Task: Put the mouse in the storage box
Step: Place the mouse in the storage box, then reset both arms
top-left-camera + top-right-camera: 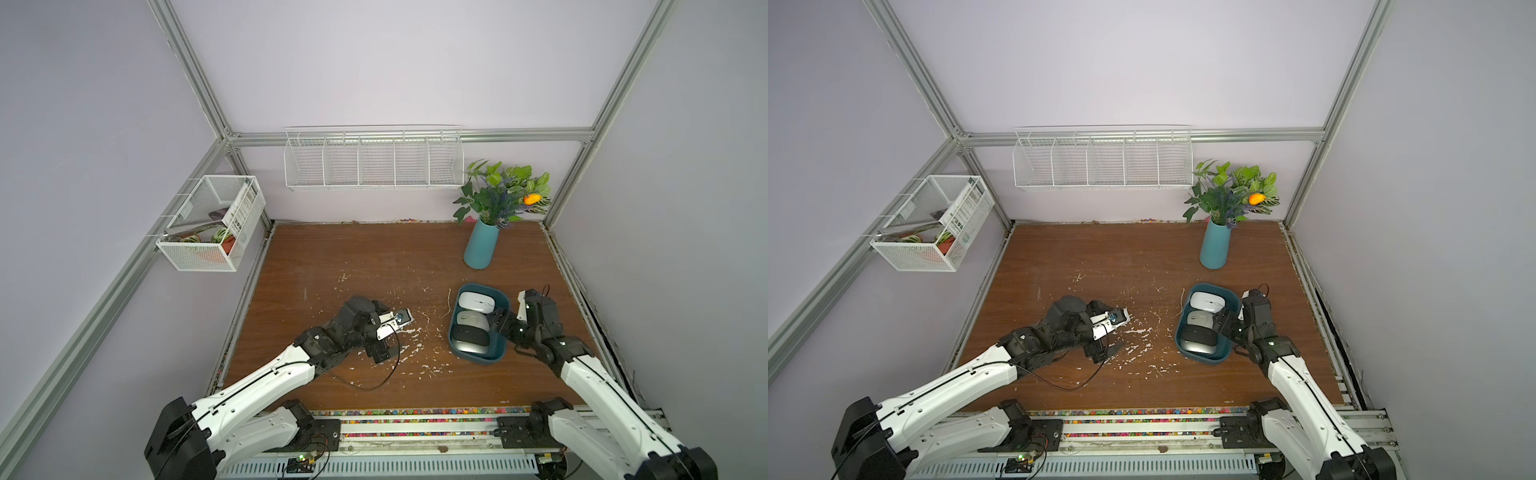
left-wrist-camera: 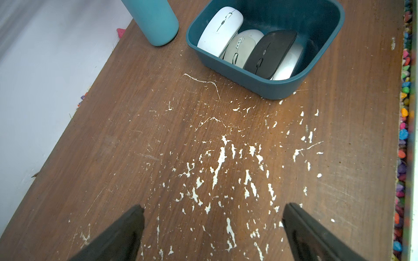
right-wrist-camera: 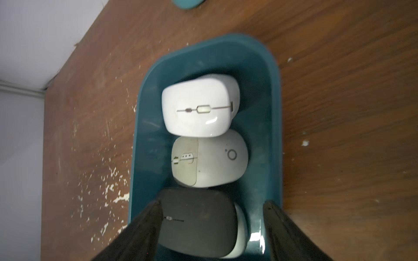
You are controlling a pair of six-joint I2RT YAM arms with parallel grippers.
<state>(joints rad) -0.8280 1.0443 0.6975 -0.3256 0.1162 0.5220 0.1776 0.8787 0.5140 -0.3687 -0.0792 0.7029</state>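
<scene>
In both top views the box (image 1: 473, 358) sits on the right side of the table (image 1: 353, 257), with mice lying in it in a row. The pale silver mouse (image 1: 469, 338) is the one nearest the robot. The right gripper (image 1: 496, 320) hangs over the box's right wall, and from here we cannot tell how its jaws stand. The left gripper (image 1: 381, 350) hovers mid-table, well apart from the box. We see no mouse loose on the table. The vase (image 1: 481, 245) stands behind the box and the baskets (image 1: 374, 166) hang on the walls; none of them blocks anything.

In the left wrist view the left jaws stand wide open over bare, white-flecked wood, holding nothing. Four mice show in the box: a white mouse (image 2: 218, 29), a grey mouse (image 2: 242, 46), and the black one resting partly on a pale mouse (image 2: 289, 65).

In the right wrist view the right jaws are spread to either side of the black mouse. One finger is at its edge and the other is clear of it, so nothing is gripped. We judge the placing done. What is left is lifting the right arm out without catching the box wall or nudging the black mouse.
</scene>
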